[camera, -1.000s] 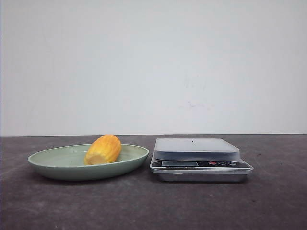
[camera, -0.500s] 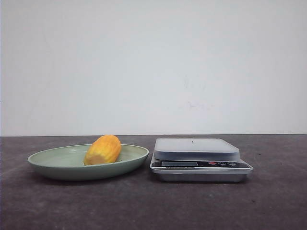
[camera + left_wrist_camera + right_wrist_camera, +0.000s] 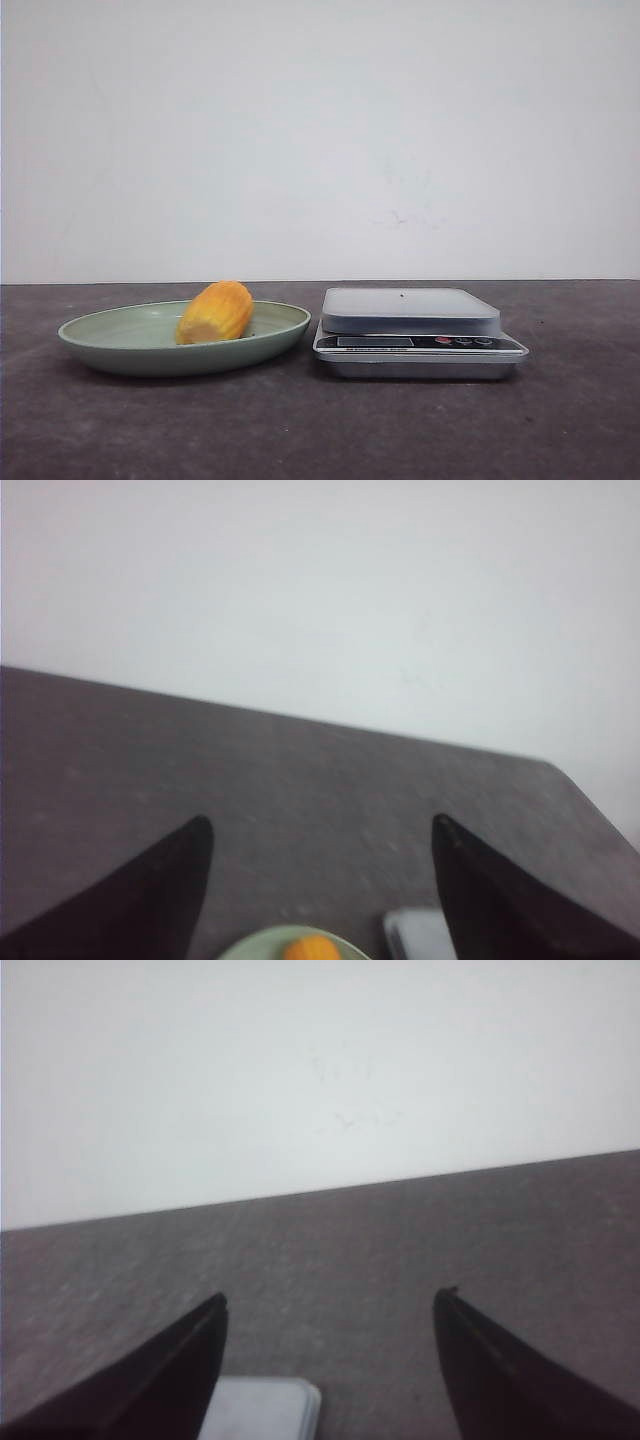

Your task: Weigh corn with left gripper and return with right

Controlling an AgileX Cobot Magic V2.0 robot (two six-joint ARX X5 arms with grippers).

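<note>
The corn (image 3: 215,312), a stubby yellow-orange cob, lies in the green plate (image 3: 110,340) at the left of the table. The silver scale (image 3: 415,332) stands just right of the plate with nothing on its platform. Neither gripper shows in the front view. In the left wrist view my left gripper (image 3: 320,825) is open and empty, well back from the corn (image 3: 311,948), the plate (image 3: 250,948) and the scale's corner (image 3: 415,935). In the right wrist view my right gripper (image 3: 332,1300) is open and empty, with the scale's corner (image 3: 265,1408) below it.
The dark grey table (image 3: 320,430) runs back to a plain white wall (image 3: 320,140). The table's far right corner shows in the left wrist view (image 3: 560,780).
</note>
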